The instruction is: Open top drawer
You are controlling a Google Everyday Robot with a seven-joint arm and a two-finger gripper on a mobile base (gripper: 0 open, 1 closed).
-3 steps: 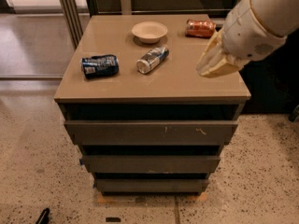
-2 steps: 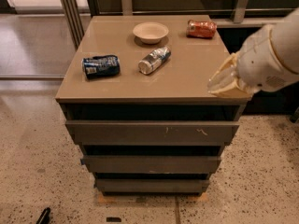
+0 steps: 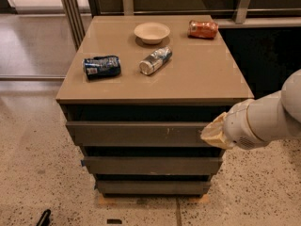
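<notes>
Hardly begun, judging by how things lie. Gripper (image 3: 212,133) at the right end of the top drawer (image 3: 141,134), touching or just beside the front's edge, with the arm reaching in from the right. Cannot tell whether apart or together: only a pale, bunched shape there. No sign of the drawer drawn out. Nothing of its inside showing, only a dark gap above the front. Left to do, by this reckoning: get a hold on the right edge or upper lip, then pull straight out toward the camera.

As for the drawer itself: first of three fronts under the cabinet top (image 3: 202,79), and the widest and tallest of them. Flat, grey-brown, no handle. A few small pale scratches right of centre. Two narrower fronts (image 3: 150,165) below, plain. Up on the top, well apart from the gripper: a bowl (image 3: 152,32), a blue can (image 3: 102,67), a silver can (image 3: 155,60) and a red can (image 3: 203,29).
</notes>
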